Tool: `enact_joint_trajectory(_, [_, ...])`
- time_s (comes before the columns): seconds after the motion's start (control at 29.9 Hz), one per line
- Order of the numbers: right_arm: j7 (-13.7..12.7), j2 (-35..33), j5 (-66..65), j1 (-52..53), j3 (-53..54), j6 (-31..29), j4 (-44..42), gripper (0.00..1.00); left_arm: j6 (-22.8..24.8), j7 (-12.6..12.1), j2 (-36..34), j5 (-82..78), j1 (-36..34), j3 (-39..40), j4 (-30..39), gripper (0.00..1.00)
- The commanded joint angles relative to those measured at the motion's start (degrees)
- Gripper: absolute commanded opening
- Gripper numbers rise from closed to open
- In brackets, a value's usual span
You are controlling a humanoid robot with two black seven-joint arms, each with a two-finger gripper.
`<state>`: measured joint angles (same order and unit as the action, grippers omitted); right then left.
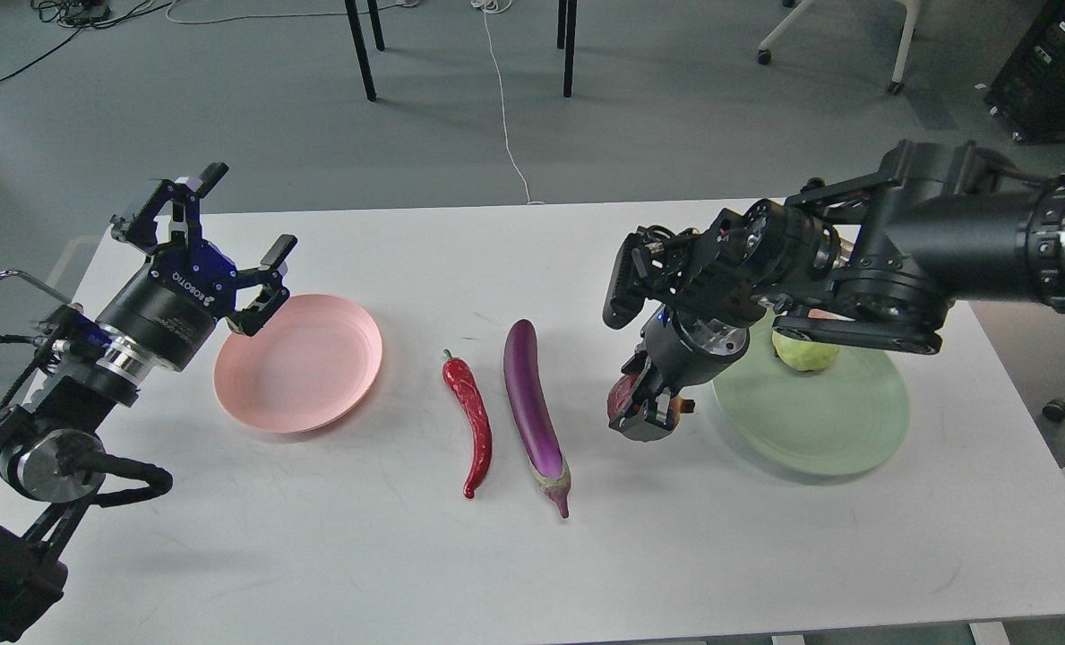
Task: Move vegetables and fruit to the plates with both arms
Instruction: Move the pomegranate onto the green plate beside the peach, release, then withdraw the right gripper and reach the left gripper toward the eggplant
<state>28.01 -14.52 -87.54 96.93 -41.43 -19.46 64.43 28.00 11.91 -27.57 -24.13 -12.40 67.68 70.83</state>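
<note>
The scene is evenly and brightly lit from overhead. Soft, short shadows are cast on the white bench (317, 537) beneath the pink plate (299, 363) and the eggplant (532, 403). Small highlights are seen on the chili (471, 412). Focus is kept sharp throughout.

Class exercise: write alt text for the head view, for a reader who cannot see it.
The right gripper is shut on a dark red pomegranate beside a green plate holding a pale green fruit. A chili and eggplant lie mid-table; the left gripper, open, hovers by an empty pink plate.
</note>
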Motion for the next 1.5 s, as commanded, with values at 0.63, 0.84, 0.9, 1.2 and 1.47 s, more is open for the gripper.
enact_joint_trajectory(0.63, [-0.01,-15.98,-4.13,-6.84,-2.25,0.13,-0.27,0.87,0.00,-0.04,-0.03,-2.24,-0.96,-0.88,0.01,0.98])
enact_joint_trajectory(0.84, [-0.01,-17.56,-3.17,-6.75,-0.15,0.13,0.08,0.96,0.00,-0.13,-0.82,-2.32,-1.05,-0.88,0.01,0.98])
enact_joint_trajectory(0.9, [-0.01,-19.40,-2.47,-6.75,2.92,-0.05,0.17,0.97,0.00,-0.13,-1.26,-2.76,-1.05,-0.79,0.09,0.98])
enact_joint_trajectory(1.2, [-0.01,-32.22,44.30,-13.68,17.86,-0.57,3.24,0.98,0.00,1.79,-3.55,-9.79,-2.89,-0.70,2.20,0.98])
enact_joint_trajectory(1.47, [-0.01,-40.14,85.91,-31.87,29.38,-2.67,2.54,0.98,0.00,2.42,-3.46,-27.87,-3.86,-1.23,7.64,0.98])
